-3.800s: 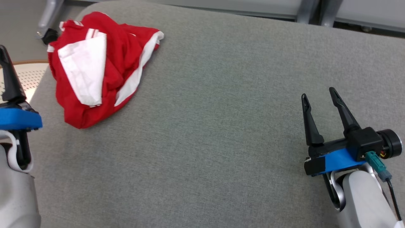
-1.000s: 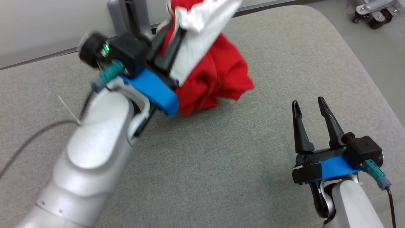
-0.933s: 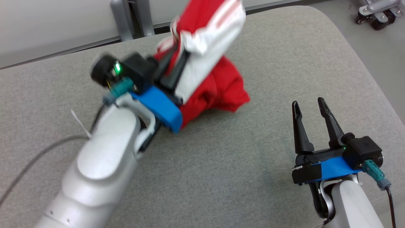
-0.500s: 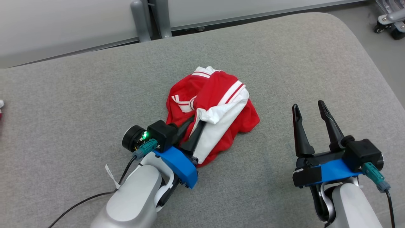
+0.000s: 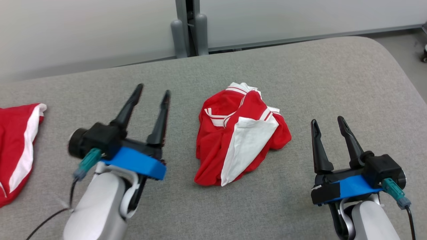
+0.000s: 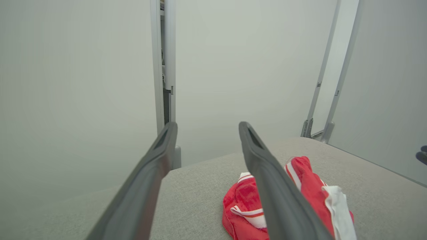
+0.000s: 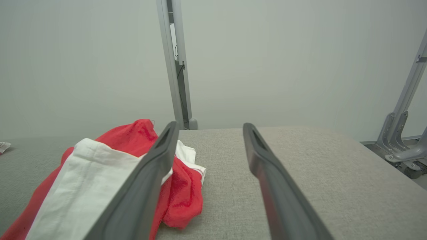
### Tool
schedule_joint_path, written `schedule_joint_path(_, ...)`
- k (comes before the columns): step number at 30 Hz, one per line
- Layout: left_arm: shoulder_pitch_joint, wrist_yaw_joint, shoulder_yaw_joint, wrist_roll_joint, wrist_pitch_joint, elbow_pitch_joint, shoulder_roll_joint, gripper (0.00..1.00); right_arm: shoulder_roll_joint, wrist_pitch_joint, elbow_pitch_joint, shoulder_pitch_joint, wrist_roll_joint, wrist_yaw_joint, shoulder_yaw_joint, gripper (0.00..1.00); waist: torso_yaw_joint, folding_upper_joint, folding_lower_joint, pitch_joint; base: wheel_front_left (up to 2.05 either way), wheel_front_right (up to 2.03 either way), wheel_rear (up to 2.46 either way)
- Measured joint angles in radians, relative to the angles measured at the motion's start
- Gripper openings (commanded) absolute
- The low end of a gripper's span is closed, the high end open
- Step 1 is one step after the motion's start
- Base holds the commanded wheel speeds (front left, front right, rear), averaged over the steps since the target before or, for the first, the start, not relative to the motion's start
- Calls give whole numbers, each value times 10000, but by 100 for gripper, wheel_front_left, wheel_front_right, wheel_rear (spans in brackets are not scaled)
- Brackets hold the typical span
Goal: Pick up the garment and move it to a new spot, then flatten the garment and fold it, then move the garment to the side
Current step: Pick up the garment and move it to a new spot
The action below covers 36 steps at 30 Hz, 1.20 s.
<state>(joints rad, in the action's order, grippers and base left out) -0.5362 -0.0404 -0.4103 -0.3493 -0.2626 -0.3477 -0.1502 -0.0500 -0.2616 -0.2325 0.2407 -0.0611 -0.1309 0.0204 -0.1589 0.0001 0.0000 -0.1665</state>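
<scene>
The garment (image 5: pixel 240 133), red with white panels and stripes, lies crumpled in a heap on the grey cushioned table (image 5: pixel 300 73), about mid-table. My left gripper (image 5: pixel 152 90) hovers open to the garment's left, fingers apart and holding nothing. To the garment's right my right gripper (image 5: pixel 327 121) stands open and empty. The left wrist view shows the garment (image 6: pixel 310 190) partly behind the right-hand finger (image 6: pixel 267 180). In the right wrist view the garment (image 7: pixel 83 173) lies left of and behind the left-hand finger (image 7: pixel 150 176).
A second red and white cloth (image 5: pixel 16 146) lies at the table's left edge. Grey partition panels and upright metal posts (image 5: pixel 188 30) stand behind the table. The table's rounded corner is at far right, with floor beyond it.
My left gripper has let go of the garment and drawn back to the left, its fingers now apart. The garment rests on the table. The head camera has turned, shifting the scene.
</scene>
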Motion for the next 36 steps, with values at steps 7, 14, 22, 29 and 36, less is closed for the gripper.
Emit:
schedule_joint_path(7,1540,236,1850,316,0,823,-395,100,-2,0,-61,-276,56,0,-113,100,360,-1,0,550,0,0,0)
schedule_joint_path(14,3162,240,3373,639,-2,1398,-249,100,0,0,-115,-655,159,0,-291,100,652,-1,0,1055,0,0,0)
schedule_joint_path(22,4356,-180,4046,1181,-2,1427,299,100,-2,-2,-276,-1167,184,0,-433,100,951,0,-1,1393,0,0,0)
schedule_joint_path(29,4587,-435,4416,1476,0,1365,635,100,-2,-2,-341,-1356,180,0,-414,100,1062,0,-1,1477,0,0,0)
schedule_joint_path(36,4609,-600,4667,1676,0,1354,794,100,-2,-2,-357,-1375,182,0,-360,100,1061,0,0,1496,0,0,0)
